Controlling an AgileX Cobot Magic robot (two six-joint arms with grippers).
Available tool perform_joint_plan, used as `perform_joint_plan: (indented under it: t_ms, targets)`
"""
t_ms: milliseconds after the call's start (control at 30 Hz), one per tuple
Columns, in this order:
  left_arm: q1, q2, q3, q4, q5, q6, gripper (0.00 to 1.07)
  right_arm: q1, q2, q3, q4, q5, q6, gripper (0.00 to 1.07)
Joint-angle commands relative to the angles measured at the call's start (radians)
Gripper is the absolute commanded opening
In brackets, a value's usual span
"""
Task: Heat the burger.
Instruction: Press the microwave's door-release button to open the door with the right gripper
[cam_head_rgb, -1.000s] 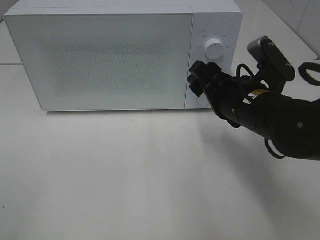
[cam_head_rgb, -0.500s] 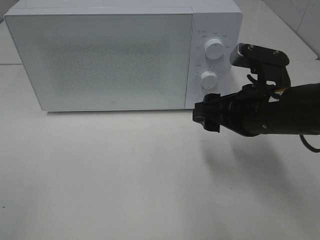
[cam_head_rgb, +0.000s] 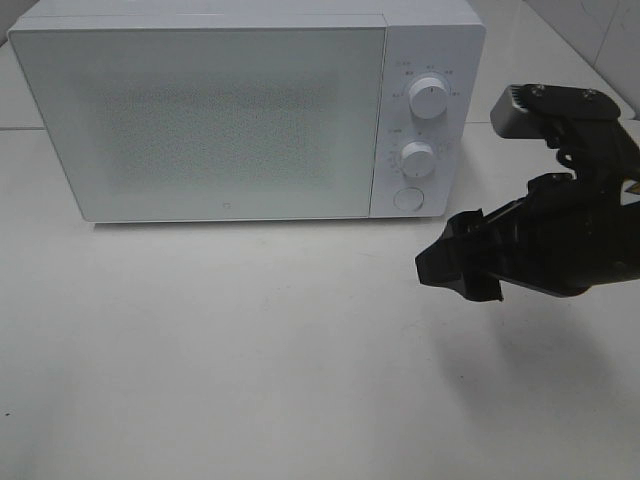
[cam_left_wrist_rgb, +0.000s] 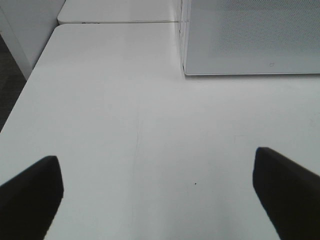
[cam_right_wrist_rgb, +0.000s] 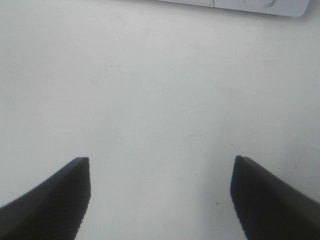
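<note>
The burger is out of view. A white microwave (cam_head_rgb: 220, 120) stands at the back of the table with its door shut. Its corner shows in the left wrist view (cam_left_wrist_rgb: 250, 35) and its bottom edge in the right wrist view (cam_right_wrist_rgb: 260, 4). My right gripper (cam_head_rgb: 462, 272) hangs above the table in front of and to the right of the control panel, apart from it. In the right wrist view it (cam_right_wrist_rgb: 160, 161) is open and empty over bare table. My left gripper (cam_left_wrist_rgb: 156, 157) is open and empty, over the table left of the microwave; it does not show in the high view.
The control panel has an upper knob (cam_head_rgb: 428, 100), a lower knob (cam_head_rgb: 418, 157) and a round button (cam_head_rgb: 407, 198). The white table (cam_head_rgb: 250, 350) spreads in front of the microwave. Its left edge (cam_left_wrist_rgb: 30, 80) drops off to a dark floor.
My right gripper has drawn back from the lower knob, moving down and to the right toward the front; the lower knob and button now show. The microwave door stays shut.
</note>
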Motion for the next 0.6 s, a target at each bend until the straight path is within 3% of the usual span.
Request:
perform_joint_plan:
  t_ms: [33, 600]
  targets:
    - [-0.008, -0.025, 0.004, -0.001, -0.006, -0.005, 0.98, -0.004, -0.046, -0.016, -0.011, 0.08, -0.008, 0.75]
    - [-0.008, -0.025, 0.004, -0.001, -0.006, -0.005, 0.98, -0.004, -0.353, -0.031, -0.052, 0.391, 0.031, 0.75]
